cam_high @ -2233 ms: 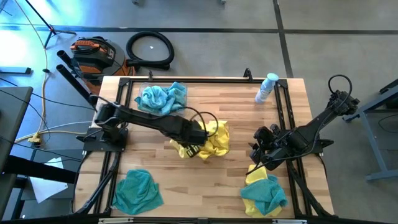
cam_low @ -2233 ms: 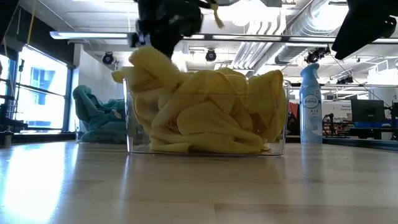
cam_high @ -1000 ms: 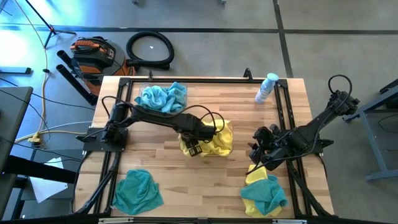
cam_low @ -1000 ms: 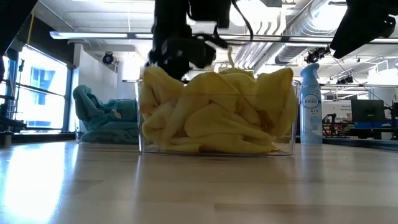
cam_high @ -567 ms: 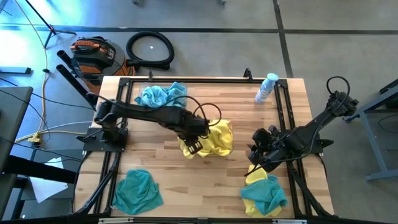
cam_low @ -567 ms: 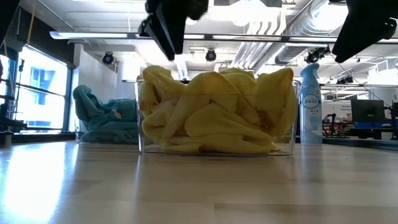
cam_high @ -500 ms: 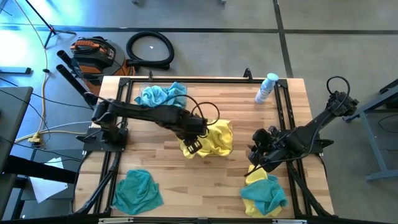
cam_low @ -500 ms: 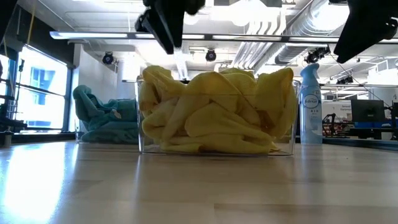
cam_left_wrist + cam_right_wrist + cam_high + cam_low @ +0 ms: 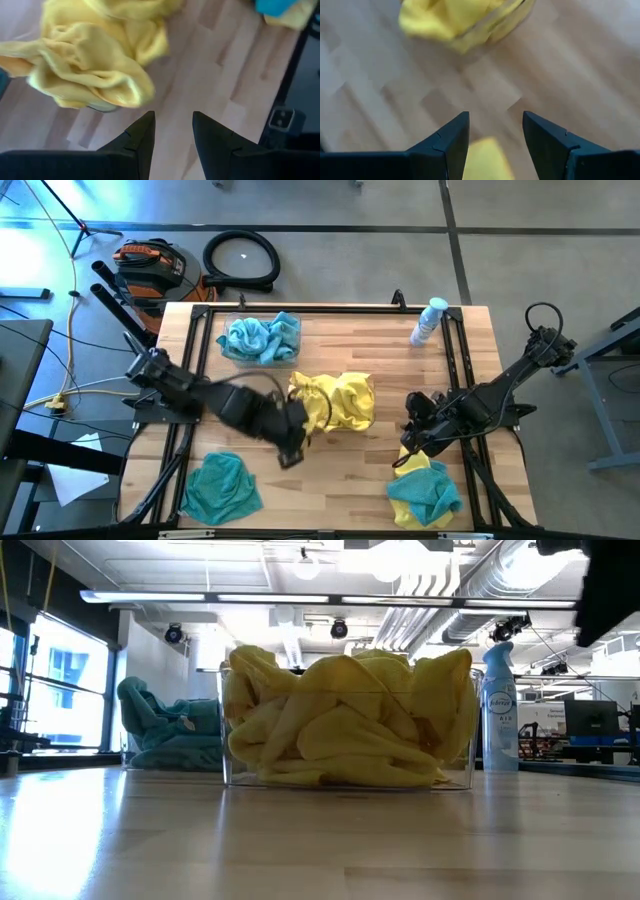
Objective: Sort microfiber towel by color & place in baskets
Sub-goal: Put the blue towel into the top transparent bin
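Yellow microfiber towels (image 9: 338, 402) fill a clear basket (image 9: 227, 768) at the table's middle. Teal towels (image 9: 260, 337) lie in a second basket (image 9: 223, 352) at the far left. A loose teal heap (image 9: 220, 488) lies at the near left, and a mixed yellow and teal heap (image 9: 425, 492) at the near right. My left gripper (image 9: 289, 456) hangs open and empty above bare wood, just near-left of the yellow basket; its wrist view shows the yellow towels (image 9: 95, 65) ahead of it. My right gripper (image 9: 410, 438) hangs open above the mixed heap's far edge, over a yellow towel (image 9: 487, 160).
A clear spray bottle (image 9: 428, 320) stands at the far right of the table. Black frame rails (image 9: 190, 360) run along the table's left, right and far sides. Bare wood (image 9: 320, 480) lies between the two near heaps.
My left gripper has risen off the yellow towels in the middle basket and swung toward the table's near left, leaving the low view upward. The yellow towels have stayed in the basket. The basket has not shifted over the last second.
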Robot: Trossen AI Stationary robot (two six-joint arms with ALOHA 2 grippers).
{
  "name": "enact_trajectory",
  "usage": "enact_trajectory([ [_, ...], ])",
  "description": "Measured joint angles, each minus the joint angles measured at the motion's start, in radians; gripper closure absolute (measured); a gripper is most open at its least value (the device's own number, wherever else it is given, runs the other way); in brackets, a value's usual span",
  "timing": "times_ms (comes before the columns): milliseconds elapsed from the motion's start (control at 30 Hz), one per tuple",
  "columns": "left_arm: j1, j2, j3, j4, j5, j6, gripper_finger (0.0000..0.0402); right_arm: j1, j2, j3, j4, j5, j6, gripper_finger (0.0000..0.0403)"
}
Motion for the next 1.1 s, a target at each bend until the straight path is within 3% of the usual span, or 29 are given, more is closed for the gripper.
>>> enact_trajectory([
  [133,-0.06,0.024,-0.002,0.001,-0.036,-0.038,0.028,0.022,0.0,0.0,0.041,-0.142,0.016,0.0222],
  [333,-0.097,0.044,-0.002,0.004,-0.063,-0.088,0.028,0.134,0.022,0.02,0.048,-0.23,0.17,0.0222],
  [700,-0.096,0.042,-0.002,0.008,-0.128,-0.121,0.028,0.331,0.234,0.117,-0.003,-0.401,0.483,0.0222],
  [1000,-0.086,0.042,-0.002,0.008,-0.128,-0.113,0.028,0.361,0.368,0.092,0.098,-0.373,0.538,0.0222],
  [1100,-0.086,0.042,-0.002,0.008,-0.127,-0.112,0.028,0.359,0.397,0.092,0.116,-0.372,0.516,0.0238],
])
